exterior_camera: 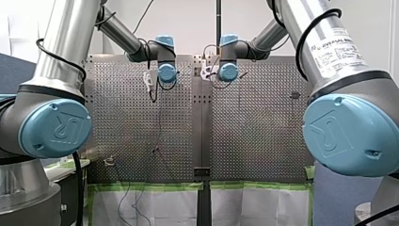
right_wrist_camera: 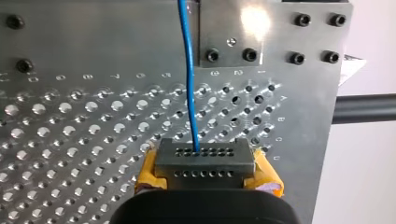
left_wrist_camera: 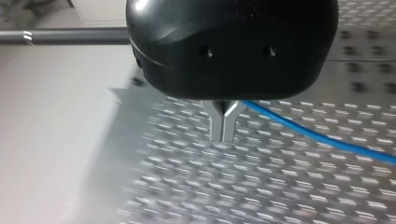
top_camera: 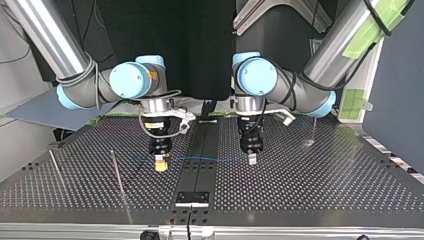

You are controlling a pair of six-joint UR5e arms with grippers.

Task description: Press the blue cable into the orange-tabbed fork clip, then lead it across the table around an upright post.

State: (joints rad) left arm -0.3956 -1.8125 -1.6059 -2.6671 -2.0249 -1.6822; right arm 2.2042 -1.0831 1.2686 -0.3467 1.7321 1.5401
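Both grippers hang tip-down over the perforated table (top_camera: 310, 185), one on each side of its dark centre strip (top_camera: 200, 150), and each is closed on the blue cable (top_camera: 205, 159). My right gripper (top_camera: 160, 165), at the top view's left, has its yellow pads (right_wrist_camera: 149, 170) squeezed against a grey holed block (right_wrist_camera: 204, 161). The cable enters that block at its middle and runs straight ahead of the gripper over the plate. My left gripper (top_camera: 252, 159), at the top view's right, has its metal fingers (left_wrist_camera: 216, 126) pressed tip to tip. The cable leaves from beside their root and trails off to one side above the holes. Between the two grippers the cable spans the centre strip in a shallow arc, just above the surface. A short length seems to run on past my right gripper toward two thin upright posts (top_camera: 118, 172), which stand apart from it.
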